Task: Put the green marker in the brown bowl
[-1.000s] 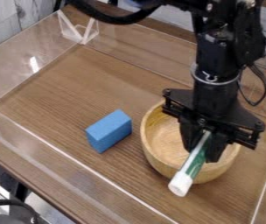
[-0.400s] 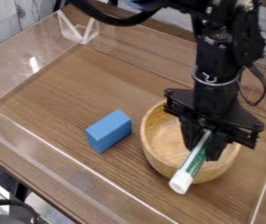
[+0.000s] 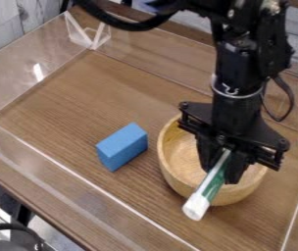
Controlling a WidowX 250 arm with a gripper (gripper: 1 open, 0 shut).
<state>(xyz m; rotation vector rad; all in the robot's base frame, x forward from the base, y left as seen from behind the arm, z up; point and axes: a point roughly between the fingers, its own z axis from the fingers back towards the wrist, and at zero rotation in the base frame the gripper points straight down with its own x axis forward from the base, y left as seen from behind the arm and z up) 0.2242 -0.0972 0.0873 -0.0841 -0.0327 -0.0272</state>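
The brown bowl [image 3: 178,167] sits on the wooden table at the lower right, wide and light brown with a thick rim. My gripper [image 3: 226,158] hangs right over it, shut on the green marker [image 3: 208,190]. The marker slants down and to the left out of the fingers, its white end reaching over the bowl's near rim. Its upper end is hidden between the fingers. The black arm rises from the gripper to the top of the view.
A blue rectangular block [image 3: 122,145] lies on the table just left of the bowl. Clear plastic walls [image 3: 34,59] fence the table at the left and back. The table's front edge runs across the lower left, well away from the bowl.
The gripper with the marker has shifted slightly left and down over the bowl. The marker's white end now sits a little lower. Block and bowl have not moved.
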